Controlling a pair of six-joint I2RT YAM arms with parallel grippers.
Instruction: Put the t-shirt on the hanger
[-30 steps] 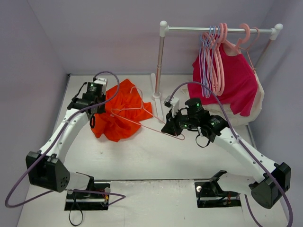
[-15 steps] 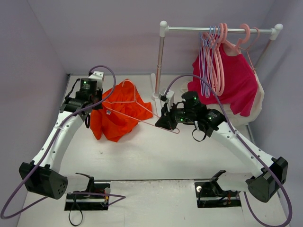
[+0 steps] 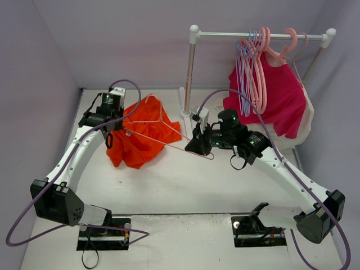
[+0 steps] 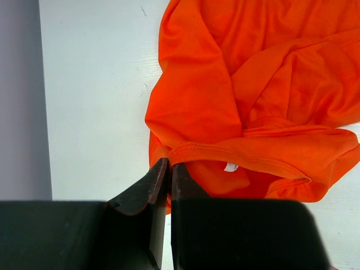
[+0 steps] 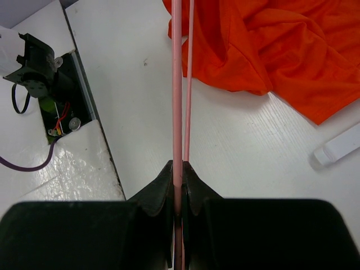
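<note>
The left tool (image 4: 167, 166) pinches the t-shirt (image 4: 225, 95) at its hem — the right tool (image 5: 178, 169) is clamped on the hanger (image 5: 178, 84), whose far end reaches over the t-shirt.

Bright, even, soft-shadowed light throughout; the left tool (image 4: 166, 169) and right tool (image 5: 179, 169) loom dark, slightly soft.

left arm (image 3: 72, 162): rises from the base at bottom left, slants up and forward, wrist at the far left
left wrist (image 3: 107, 108): bent toward the middle, green light on
left gripper (image 4: 169, 164): jaws pressed together, pinching the edge of the t-shirt (image 4: 225, 101) (only a thin fold between the tips)
right arm (image 3: 289, 177): runs from the bottom right corner diagonally toward the middle
right wrist (image 3: 230, 135): turned left, green lights on
right gripper (image 5: 179, 171): jaws clamped on a bar of the hanger (image 5: 178, 84)
</note>
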